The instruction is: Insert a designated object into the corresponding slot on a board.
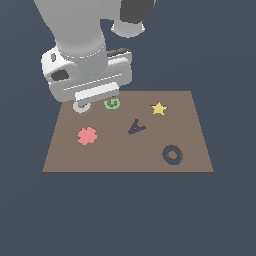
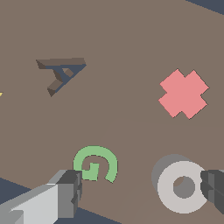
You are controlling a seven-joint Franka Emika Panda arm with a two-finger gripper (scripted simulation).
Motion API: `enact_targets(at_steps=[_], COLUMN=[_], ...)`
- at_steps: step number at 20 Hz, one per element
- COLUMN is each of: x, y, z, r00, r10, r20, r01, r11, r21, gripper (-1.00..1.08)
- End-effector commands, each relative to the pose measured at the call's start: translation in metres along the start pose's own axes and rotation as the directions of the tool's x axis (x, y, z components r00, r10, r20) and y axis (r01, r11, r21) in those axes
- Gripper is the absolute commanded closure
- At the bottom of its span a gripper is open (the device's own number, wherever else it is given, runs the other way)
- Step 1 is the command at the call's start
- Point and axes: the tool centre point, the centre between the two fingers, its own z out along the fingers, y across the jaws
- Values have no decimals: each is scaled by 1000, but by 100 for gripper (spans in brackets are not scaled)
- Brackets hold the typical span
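Observation:
The light grey ring (image 1: 81, 106) lies on the brown board (image 1: 120, 157) near its far corner on the exterior view's left, partly hidden under the hand. In the wrist view the ring (image 2: 181, 187) sits between the fingers, close against one dark fingertip (image 2: 213, 190), with the other finger (image 2: 66, 194) well away from it. My gripper (image 2: 140, 192) is open and hangs low over that corner (image 1: 97, 96). The dark ring-shaped slot (image 1: 172, 155) with a brown centre is at the board's near side on the exterior view's right, out of the wrist view.
A green G (image 1: 112, 103) lies beside the ring and also falls between the fingers (image 2: 96, 164). A pink cross (image 1: 87, 135), a dark A-shaped recess (image 1: 135, 127) and a yellow star (image 1: 158, 108) are spread over the board. Dark floor surrounds the board.

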Motion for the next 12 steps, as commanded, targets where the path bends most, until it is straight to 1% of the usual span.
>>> enact_targets(at_steps=[1,6,12], x=[-10,-23,-33], y=[10,28,46], z=[9,25,38], r00=[998,987,970], r10=[-60,-158,-243], r20=[-3,-7,-11], r01=[60,158,243], r11=[998,988,970], r21=[-1,-2,-4], gripper=[-92,-92,-92])
